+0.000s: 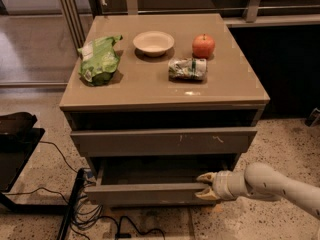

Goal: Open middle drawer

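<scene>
Shows the middle drawer (pixel 145 194) standing partway out, directly beneath the scratched front (pixel 162 141) of the desk (pixel 150 86), grey interior exposed. Leaves bare speckled floor (pixel 280 139) right of the desk; crowds the desk's left with cables (pixel 107 223) and a black stand (pixel 17 134). Puts the claw (pixel 204 186) low at the desk's right front, parted around the drawer's front panel at its right end

Gripper (pixel 205 186) low right, fingers parted around the middle drawer (pixel 145 194) at its front's right end. Drawer sits partway out, grey interior showing.
</scene>
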Controlling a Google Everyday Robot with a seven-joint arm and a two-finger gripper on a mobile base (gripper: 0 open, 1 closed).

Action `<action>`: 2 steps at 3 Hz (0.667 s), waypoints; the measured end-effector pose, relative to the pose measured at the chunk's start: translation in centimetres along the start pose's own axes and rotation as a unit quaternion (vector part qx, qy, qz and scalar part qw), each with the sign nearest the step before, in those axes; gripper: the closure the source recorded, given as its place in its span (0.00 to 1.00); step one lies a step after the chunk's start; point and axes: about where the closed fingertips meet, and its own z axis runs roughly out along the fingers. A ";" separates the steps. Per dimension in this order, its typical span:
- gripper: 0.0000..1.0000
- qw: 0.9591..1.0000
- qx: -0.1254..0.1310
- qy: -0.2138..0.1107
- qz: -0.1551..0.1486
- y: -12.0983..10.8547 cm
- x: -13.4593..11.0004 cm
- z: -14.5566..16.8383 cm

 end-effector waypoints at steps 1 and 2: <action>0.38 1.000 0.000 0.000 0.000 0.0 0.0 0.0; 0.61 1.000 -0.005 -0.002 -0.001 1.1 0.4 -0.3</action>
